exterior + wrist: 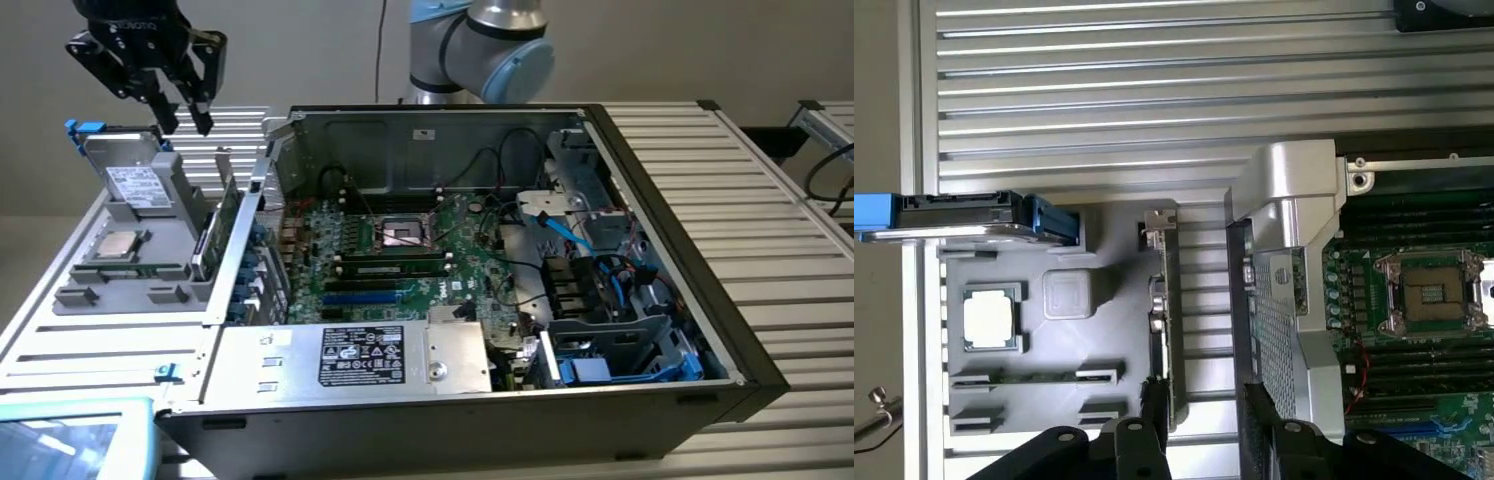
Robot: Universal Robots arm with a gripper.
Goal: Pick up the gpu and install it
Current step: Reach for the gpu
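Observation:
The gpu (214, 228) is a thin dark card standing on edge along the side of the grey parts tray (94, 295) nearest the computer case. Seen from above in the wrist view, the gpu (1164, 320) is a narrow strip with a metal bracket at one end. My gripper (184, 124) hangs well above the tray's far end, fingers pointing down. It is open with nothing between its fingers. In the wrist view, one of the black fingertips (1152, 400) overlaps the card's near end, while the gripper (1204, 412) is centred just beside it.
The tray also holds a CPU chip (989, 318), a memory stick (1034, 377) and a drive with blue rails (954, 215). The open computer case (667, 170) shows the motherboard with its CPU socket (400, 232) and a silver power supply (354, 358). The slatted table extends around them.

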